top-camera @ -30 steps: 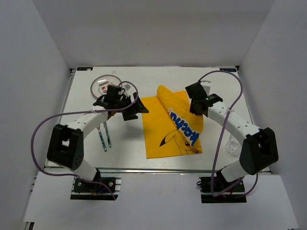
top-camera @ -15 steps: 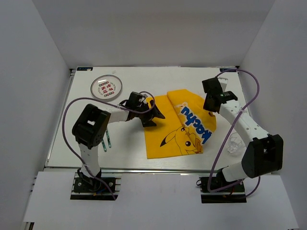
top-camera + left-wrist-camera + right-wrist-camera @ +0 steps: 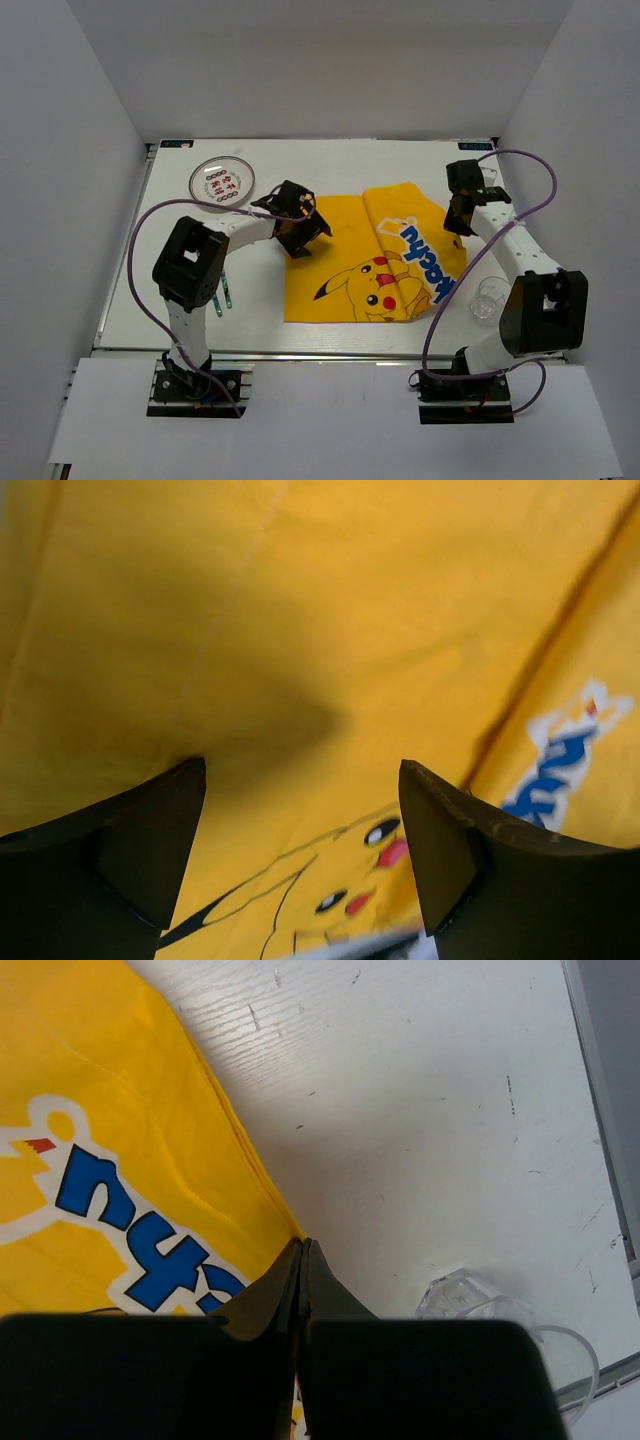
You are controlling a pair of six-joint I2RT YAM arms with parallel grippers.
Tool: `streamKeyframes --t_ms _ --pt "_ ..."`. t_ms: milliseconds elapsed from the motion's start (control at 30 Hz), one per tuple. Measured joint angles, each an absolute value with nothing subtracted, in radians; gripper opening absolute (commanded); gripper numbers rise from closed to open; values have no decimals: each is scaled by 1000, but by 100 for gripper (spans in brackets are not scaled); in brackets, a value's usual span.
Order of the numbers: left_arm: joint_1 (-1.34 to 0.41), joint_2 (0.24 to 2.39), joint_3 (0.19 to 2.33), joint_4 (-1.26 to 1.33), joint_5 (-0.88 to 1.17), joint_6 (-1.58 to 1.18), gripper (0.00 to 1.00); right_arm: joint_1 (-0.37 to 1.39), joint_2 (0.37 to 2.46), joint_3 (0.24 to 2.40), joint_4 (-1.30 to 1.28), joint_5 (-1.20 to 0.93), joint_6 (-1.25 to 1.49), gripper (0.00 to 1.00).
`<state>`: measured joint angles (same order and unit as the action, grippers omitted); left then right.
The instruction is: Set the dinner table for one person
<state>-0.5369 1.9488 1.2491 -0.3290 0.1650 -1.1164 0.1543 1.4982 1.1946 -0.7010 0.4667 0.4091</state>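
Top view: the white rectangular tabletop (image 3: 350,160) with its metal edge rail fills the frame; a yellow Pikachu-print cloth (image 3: 370,260) lies partly spread, with a fold down it and its right side held up, from the centre toward 4 o'clock; the left gripper (image 3: 300,232) sits at the cloth's 10 o'clock corner and the right gripper (image 3: 458,222) at its 2 o'clock edge; a round clear plate with red markings (image 3: 222,182) waits at the table's 10 o'clock; a pair of slim utensils (image 3: 222,295) lies at 8 o'clock, partly behind the left arm; a clear glass tumbler (image 3: 487,298) stands at 4 o'clock, just off the cloth.

Left wrist: the left gripper (image 3: 300,840) is spread wide over the yellow cloth (image 3: 300,630); nothing sits between its fingers.

Right wrist: the right gripper (image 3: 303,1255) is closed tight; the cloth's (image 3: 100,1160) hem runs right into the tips, so it appears to pinch that edge; bare tabletop (image 3: 420,1110) lies at 1 o'clock and the tumbler (image 3: 480,1300) at 4 o'clock.

Progress, as I judge it: the cloth is still being spread out as a placemat; plate, utensils and tumbler are not yet placed on it, so most of the setting is left.
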Motion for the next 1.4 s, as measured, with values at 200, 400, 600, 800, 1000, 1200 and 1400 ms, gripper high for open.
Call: streamKeyframes --t_ms 200,400,600,800,1000,1200,1400 --pt "-499 1988 1392 -568 -92 -1102 90 150 1496 1152 -675 433 407 0" --pt "-480 2004 1431 -711 -260 -1085 90 150 1496 1078 -654 413 410 0" --pt "-480 1918 1300 -716 -321 -1084 90 150 1443 1039 -631 395 421 39" --pt "-486 1924 1324 -712 -290 -969 90 151 1397 1040 -627 365 428 84" --pt "-495 1935 1497 -760 -291 -831 92 203 1292 1034 -607 267 423 89" --pt "-518 1761 1432 -848 -404 -891 92 366 1384 925 -535 214 432 89" --pt "-554 1626 1178 -879 -428 -947 90 484 1580 922 -543 233 461 89"
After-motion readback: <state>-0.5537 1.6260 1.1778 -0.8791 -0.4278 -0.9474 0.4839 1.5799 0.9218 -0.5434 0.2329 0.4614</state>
